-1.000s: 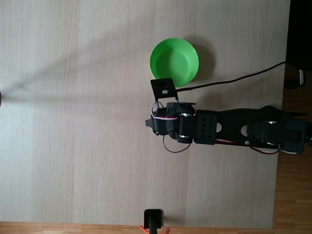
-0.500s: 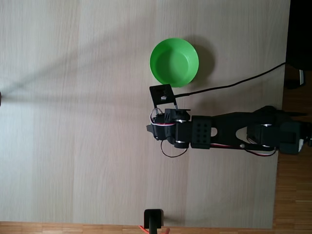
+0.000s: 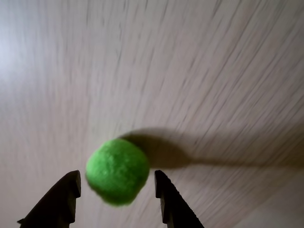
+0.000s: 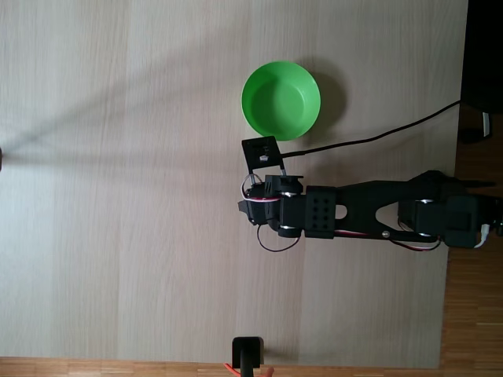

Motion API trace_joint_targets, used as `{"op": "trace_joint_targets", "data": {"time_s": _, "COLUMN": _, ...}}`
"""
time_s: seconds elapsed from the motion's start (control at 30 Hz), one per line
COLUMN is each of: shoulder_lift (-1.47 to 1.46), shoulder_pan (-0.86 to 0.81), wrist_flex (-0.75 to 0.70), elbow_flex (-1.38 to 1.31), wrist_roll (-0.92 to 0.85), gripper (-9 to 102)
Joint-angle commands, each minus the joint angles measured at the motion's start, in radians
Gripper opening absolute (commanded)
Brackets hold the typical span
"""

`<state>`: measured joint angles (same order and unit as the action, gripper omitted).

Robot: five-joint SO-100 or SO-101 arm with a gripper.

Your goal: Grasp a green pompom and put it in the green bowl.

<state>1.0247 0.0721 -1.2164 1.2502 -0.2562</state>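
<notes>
Your bowl (image 4: 280, 100) looks empty, sitting just beside the arm's head in the fixed view. Your gripper (image 3: 116, 183) is spread apart in the wrist view, pompom (image 3: 118, 171) between the fingertips, neither visibly touching it.

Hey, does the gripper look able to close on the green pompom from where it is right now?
Probably yes. In the wrist view the green pompom sits between the open jaws of the gripper, and nothing else on the table blocks it.

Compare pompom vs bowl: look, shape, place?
The green pompom is a fuzzy ball; the green bowl is smooth, open and empty. In the wrist view the pompom sits between the gripper fingertips; in the fixed view the bowl stands beside the arm. Both are bright green.
</notes>
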Motion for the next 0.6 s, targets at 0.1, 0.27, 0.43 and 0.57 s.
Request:
{"op": "trace_joint_targets", "data": {"time_s": 0.1, "shoulder_lift": -0.025, "shoulder_pan": 0.003, "wrist_flex": 0.011, "elbow_flex": -0.005, "wrist_roll": 0.002, "gripper": 19}}
{"op": "trace_joint_targets", "data": {"time_s": 0.27, "shoulder_lift": -0.026, "shoulder_pan": 0.003, "wrist_flex": 0.011, "elbow_flex": -0.012, "wrist_roll": 0.002, "gripper": 18}}
{"op": "trace_joint_targets", "data": {"time_s": 0.43, "shoulder_lift": -0.026, "shoulder_pan": 0.003, "wrist_flex": 0.011, "elbow_flex": -0.012, "wrist_roll": 0.002, "gripper": 18}}
{"op": "trace_joint_targets", "data": {"time_s": 0.57, "shoulder_lift": -0.023, "shoulder_pan": 0.003, "wrist_flex": 0.011, "elbow_flex": -0.009, "wrist_roll": 0.003, "gripper": 18}}
